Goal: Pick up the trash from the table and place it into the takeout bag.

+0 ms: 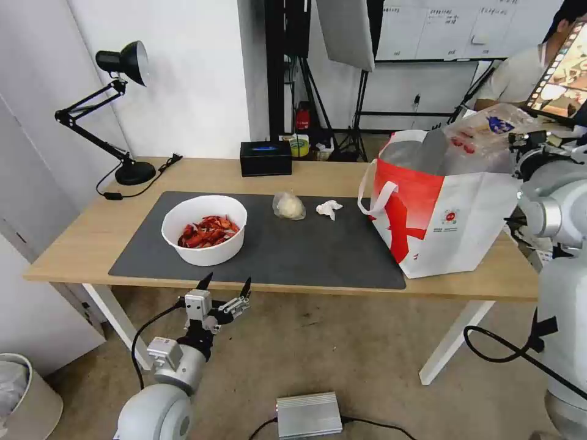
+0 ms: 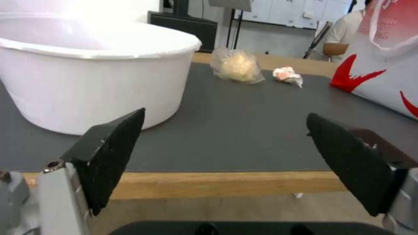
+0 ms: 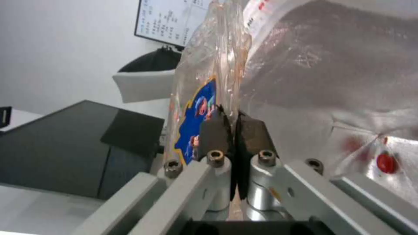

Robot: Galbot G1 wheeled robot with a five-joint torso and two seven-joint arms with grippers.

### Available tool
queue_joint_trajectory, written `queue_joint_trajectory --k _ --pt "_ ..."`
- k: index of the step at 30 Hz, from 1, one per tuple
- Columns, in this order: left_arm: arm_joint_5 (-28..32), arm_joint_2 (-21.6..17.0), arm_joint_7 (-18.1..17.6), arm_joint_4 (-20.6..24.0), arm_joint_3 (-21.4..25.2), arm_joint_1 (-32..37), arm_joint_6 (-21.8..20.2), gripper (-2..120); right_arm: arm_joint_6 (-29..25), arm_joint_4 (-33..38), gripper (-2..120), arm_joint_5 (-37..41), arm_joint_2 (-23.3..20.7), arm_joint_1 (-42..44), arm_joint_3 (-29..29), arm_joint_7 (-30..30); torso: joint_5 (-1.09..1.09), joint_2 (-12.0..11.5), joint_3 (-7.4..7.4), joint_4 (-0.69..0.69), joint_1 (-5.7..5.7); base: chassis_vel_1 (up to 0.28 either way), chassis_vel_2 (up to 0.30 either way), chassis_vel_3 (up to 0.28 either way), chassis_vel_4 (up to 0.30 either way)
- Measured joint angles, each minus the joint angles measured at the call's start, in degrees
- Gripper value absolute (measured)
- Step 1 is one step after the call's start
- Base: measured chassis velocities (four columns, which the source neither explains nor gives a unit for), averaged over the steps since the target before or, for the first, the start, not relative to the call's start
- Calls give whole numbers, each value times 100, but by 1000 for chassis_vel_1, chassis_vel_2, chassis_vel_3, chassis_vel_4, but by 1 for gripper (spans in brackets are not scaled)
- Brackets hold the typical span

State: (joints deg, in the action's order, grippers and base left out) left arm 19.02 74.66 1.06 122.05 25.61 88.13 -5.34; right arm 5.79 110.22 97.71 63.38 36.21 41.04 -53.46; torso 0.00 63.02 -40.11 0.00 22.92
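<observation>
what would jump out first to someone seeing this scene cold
The red-and-white takeout bag at the table's right end, with the right gripper holding a clear plastic bag over its open top. Next, the white bowl of red crayfish shells on the dark mat, with the open left gripper just off the near edge.

You've got a red-and-white bag (image 1: 446, 214), white bowl (image 1: 205, 229) w/ red shells (image 1: 208, 231), dark grey mat (image 1: 306, 250), light-wood surface (image 1: 79, 238).

I see the bowl (image 1: 204, 228) on the mat's (image 1: 306, 256) left, small bag (image 1: 288, 206) and tissue (image 1: 328, 209) mid-far, takeout bag (image 1: 449, 214) right.
</observation>
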Motion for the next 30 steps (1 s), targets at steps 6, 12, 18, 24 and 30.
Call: queue_joint_trajectory --k 6,12,18,24,30 --pt "-5 19 -2 23 2 6 0 100 71 16 10 -1 50 32 -12 -66 0 0 0 0 0 0 0 0 0" --pt "-6 20 -3 31 6 6 0 100 103 64 29 -8 79 102 -8 -87 0 0 0 0 0 0 0 0 0" --pt "-6 27 -5 42 10 13 0 100 113 90 46 -12 99 150 7 -105 0 0 0 0 0 0 0 0 0" --pt "-7 40 -7 44 11 12 0 100 121 128 50 -17 108 197 16 -102 0 0 0 0 0 0 0 0 0" --pt "-7 36 -9 59 16 11 0 100 123 235 50 -196 101 307 6 123 0 0 0 0 0 0 0 0 0"
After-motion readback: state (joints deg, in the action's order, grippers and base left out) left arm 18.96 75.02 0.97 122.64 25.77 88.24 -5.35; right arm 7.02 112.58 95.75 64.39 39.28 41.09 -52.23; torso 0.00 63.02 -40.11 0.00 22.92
